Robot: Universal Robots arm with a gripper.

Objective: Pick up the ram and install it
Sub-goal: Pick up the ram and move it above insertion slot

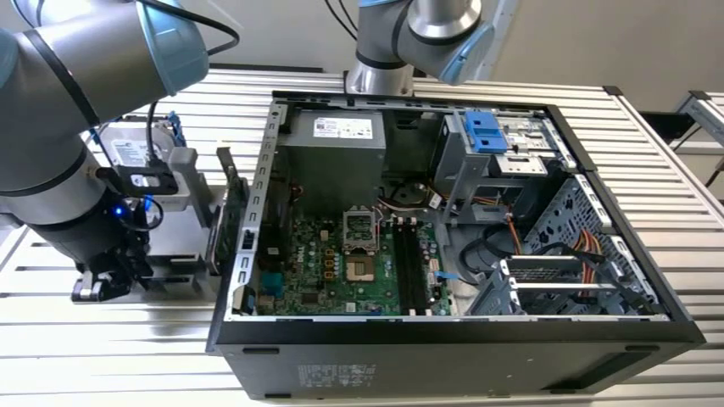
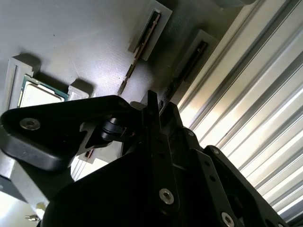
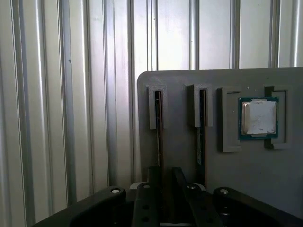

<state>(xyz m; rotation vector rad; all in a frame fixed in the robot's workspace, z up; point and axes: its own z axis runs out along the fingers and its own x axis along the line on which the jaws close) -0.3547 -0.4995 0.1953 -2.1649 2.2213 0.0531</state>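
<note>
Gripper (image 3: 164,182), at the exterior view's lower left, lines up along the ram (image 3: 159,137), which stands on edge in the grey holder (image 3: 189,80) slot farthest from the processor (image 3: 259,118), likely to expose its flat sides; whether it is clamped I cannot tell.

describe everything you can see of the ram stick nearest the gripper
The ram shows edge-on as a thin dark strip standing in a narrow raised slot of the grey holder, beside a second slotted stick and the square silver processor. One end runs behind the gripper, which sits right over it; whether they touch cannot be told.
</note>
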